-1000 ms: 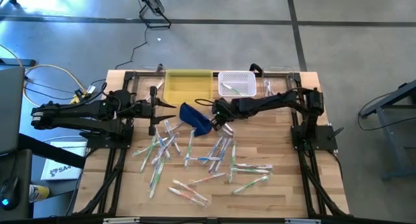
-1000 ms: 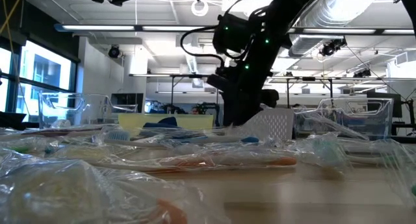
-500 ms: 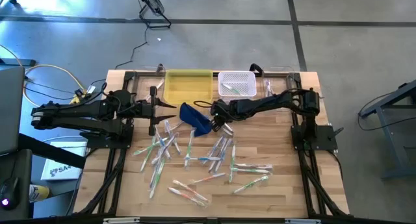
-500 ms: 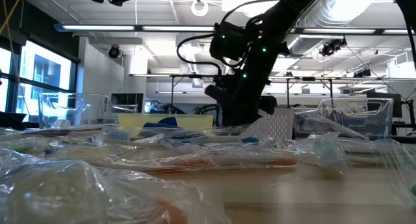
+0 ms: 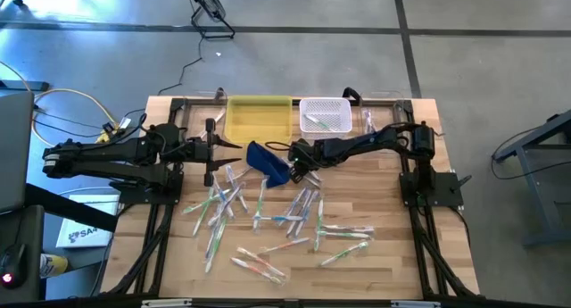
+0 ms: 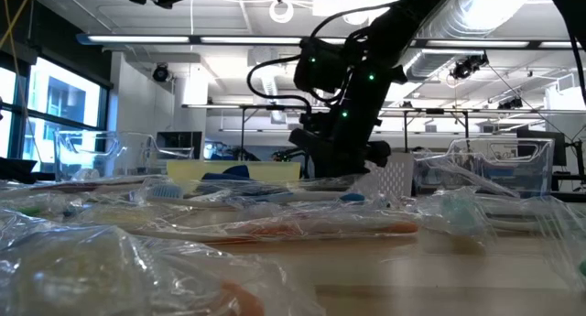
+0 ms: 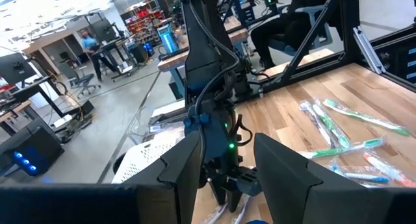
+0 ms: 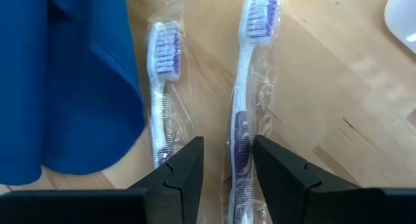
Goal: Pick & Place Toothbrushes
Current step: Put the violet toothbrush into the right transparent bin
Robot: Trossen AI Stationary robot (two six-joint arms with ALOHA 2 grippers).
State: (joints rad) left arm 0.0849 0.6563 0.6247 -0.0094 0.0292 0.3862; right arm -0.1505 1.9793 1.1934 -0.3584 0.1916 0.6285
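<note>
Item: wrapped toothbrush (image 8: 242, 113) — flat on the counter (image 5: 393, 263), at 3 o'clock of the blue pouch (image 8: 65, 81). Judged light, stiff, film-slick (mid-handle grasp advised). Right pincer (image 8: 227, 160) parted, astride it — nothing yet gripped. Left pincer (image 7: 224, 162) parted, empty.

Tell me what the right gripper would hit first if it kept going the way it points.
Most likely the wrapped purple toothbrush lying on the table straight ahead between the open fingers of the right gripper. A second toothbrush and the blue pouch lie off to one side.
</note>
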